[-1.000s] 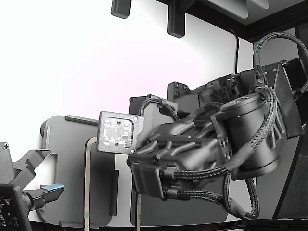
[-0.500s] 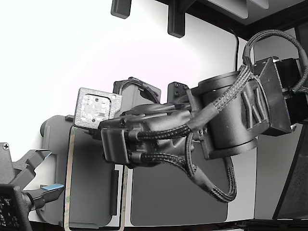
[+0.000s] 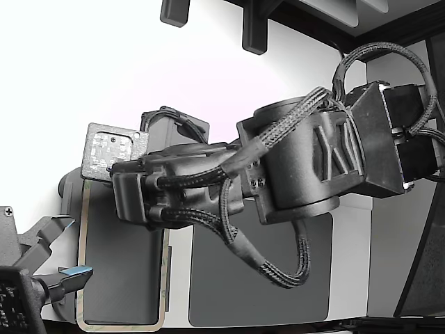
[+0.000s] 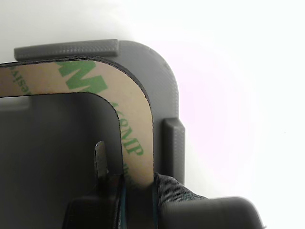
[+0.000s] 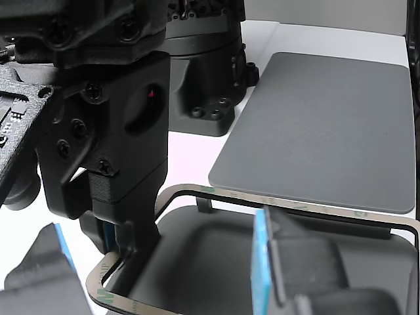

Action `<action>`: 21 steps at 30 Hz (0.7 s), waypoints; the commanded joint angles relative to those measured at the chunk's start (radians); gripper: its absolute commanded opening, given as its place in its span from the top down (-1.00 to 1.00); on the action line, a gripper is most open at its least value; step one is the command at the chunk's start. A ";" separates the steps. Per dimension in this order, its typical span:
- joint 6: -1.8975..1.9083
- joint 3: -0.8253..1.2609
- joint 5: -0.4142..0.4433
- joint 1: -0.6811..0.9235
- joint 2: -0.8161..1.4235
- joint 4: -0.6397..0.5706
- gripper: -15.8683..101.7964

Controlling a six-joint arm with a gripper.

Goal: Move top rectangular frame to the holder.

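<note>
A: Beige frame first. Where is it in the exterior view?

B: The top rectangular frame (image 3: 122,324) hangs over the holder (image 3: 122,264) at the exterior view's left, its outline ringing the tray. My arm (image 3: 292,167) reaches across from the exterior view's right. A darker grey mat (image 3: 257,285) lies on the white worktop (image 3: 351,271) beside the holder.

A: Wrist view?

B: My end effector (image 4: 126,183) is pinching one side of the frame, a thin finger (image 4: 100,157) inside the loop, frame corner just above the holder's corner and raised tabs (image 4: 174,143).

A: Other view?

B: The frame (image 5: 315,211) floats just above the holder's rim; the mat (image 5: 328,125) sits behind it. Whether frame and tray touch, can't tell.
</note>
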 commanded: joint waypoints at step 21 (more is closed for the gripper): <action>-0.017 0.046 0.000 -0.032 0.026 -0.043 0.91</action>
